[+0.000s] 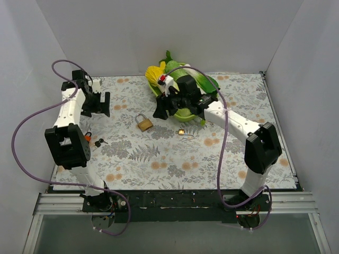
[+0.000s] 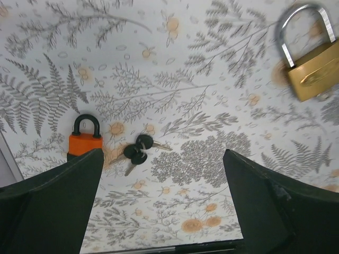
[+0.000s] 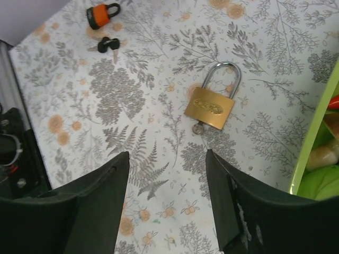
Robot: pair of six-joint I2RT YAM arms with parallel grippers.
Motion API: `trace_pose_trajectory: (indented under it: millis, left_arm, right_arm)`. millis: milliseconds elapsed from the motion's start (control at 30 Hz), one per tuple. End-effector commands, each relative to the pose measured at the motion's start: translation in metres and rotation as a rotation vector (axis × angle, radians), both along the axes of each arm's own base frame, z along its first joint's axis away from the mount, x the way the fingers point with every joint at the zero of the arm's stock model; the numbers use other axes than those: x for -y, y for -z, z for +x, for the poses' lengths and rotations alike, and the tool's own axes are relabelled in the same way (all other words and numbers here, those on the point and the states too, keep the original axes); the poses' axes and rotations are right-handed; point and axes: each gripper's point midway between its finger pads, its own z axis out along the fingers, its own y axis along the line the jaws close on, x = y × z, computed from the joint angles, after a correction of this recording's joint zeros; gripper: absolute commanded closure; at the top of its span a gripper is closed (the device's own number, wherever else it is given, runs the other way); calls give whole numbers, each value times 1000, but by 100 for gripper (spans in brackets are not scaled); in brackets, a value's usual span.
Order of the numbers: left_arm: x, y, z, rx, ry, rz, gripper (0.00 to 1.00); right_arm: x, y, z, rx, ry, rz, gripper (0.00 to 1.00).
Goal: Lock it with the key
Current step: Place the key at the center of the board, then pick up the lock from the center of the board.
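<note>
A brass padlock (image 1: 143,123) (image 2: 310,74) (image 3: 210,106) lies flat on the flowered cloth, mid-table. A small key head (image 3: 198,127) shows at its bottom edge. My right gripper (image 1: 161,108) (image 3: 167,159) hovers open just right of it, with only cloth between its fingers. An orange padlock (image 1: 87,136) (image 2: 85,138) (image 3: 101,14) lies at the left, and a bunch of black-headed keys (image 1: 99,142) (image 2: 139,150) (image 3: 108,44) lies beside it. Above and behind those two, my left gripper (image 1: 98,103) (image 2: 161,159) stands wide open and holds nothing.
A green bowl (image 1: 185,114) (image 3: 312,137) with yellow and green toys stands at the back, under the right arm. A small brass padlock with a long steel shackle lies right of the larger brass padlock. Grey walls close in three sides.
</note>
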Motion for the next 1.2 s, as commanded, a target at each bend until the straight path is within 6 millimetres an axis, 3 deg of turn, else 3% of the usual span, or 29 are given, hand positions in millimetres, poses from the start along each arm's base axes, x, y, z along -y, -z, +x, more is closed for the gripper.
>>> trace_pose_trajectory:
  millis: [0, 100, 200, 233, 300, 433, 500, 633, 833, 1167]
  left_arm:
    - [16, -77, 19, 214, -70, -103, 2]
    - [21, -108, 29, 300, -116, -146, 2]
    - [25, -124, 26, 349, -124, -163, 2]
    - [23, -123, 25, 353, -137, -156, 2]
    - [17, -123, 23, 366, -180, -132, 2]
    - [14, -125, 18, 389, -227, -125, 2]
    - [13, -126, 15, 390, -239, -123, 2]
    - [12, -124, 10, 384, -249, -115, 2]
    - [10, -124, 6, 387, -264, -104, 2]
    - [11, -121, 1, 380, -266, -106, 2]
  right_arm:
    - [-20, 12, 17, 109, 81, -129, 36]
    - [-35, 26, 20, 120, 97, -172, 32]
    - [-45, 40, 26, 119, 161, -216, 24]
    - [-52, 52, 23, 114, 159, -243, 19]
    - [-55, 56, 30, 141, 227, -273, 15]
    - [-70, 79, 28, 174, 256, -330, 15]
    - [-72, 81, 33, 196, 292, -342, 13]
    - [-74, 105, 45, 202, 349, -389, 8]
    - [-82, 132, 47, 182, 333, -405, 6]
    - [-102, 145, 47, 153, 283, -372, 5]
